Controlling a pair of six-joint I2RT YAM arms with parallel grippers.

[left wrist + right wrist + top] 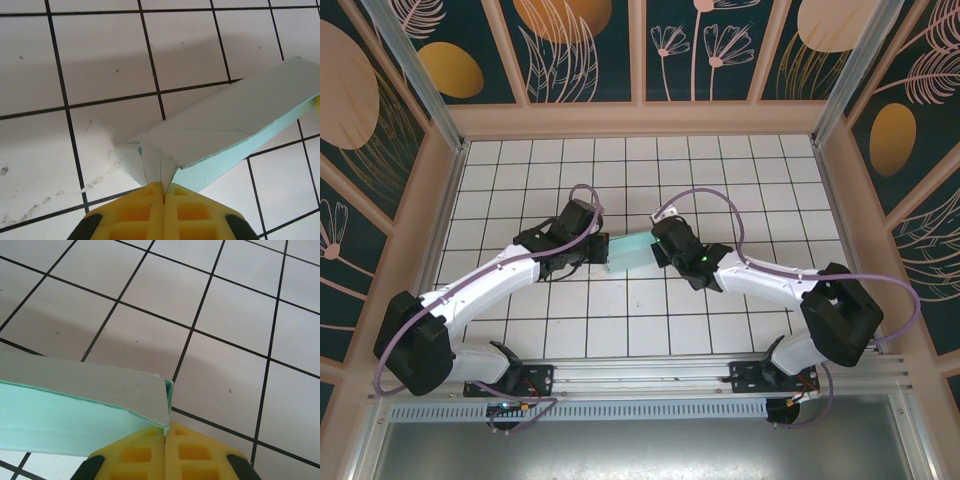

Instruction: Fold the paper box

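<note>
The paper box (630,252) is a pale mint-blue folded card shape held between my two arms over the tiled table, near its middle. My left gripper (600,248) is at its left end. In the left wrist view the yellow fingers (150,210) are pressed together on a pinched white flap of the paper box (225,125). My right gripper (658,247) is at its right end. In the right wrist view the yellow fingers (145,452) are shut on the corner edge of the paper box (75,405).
The white tiled table (640,170) with black grid lines stretches behind and beside the arms. Wooden framed patterned walls (640,110) enclose the back and both sides. A metal rail (650,375) runs along the near edge by the arm bases.
</note>
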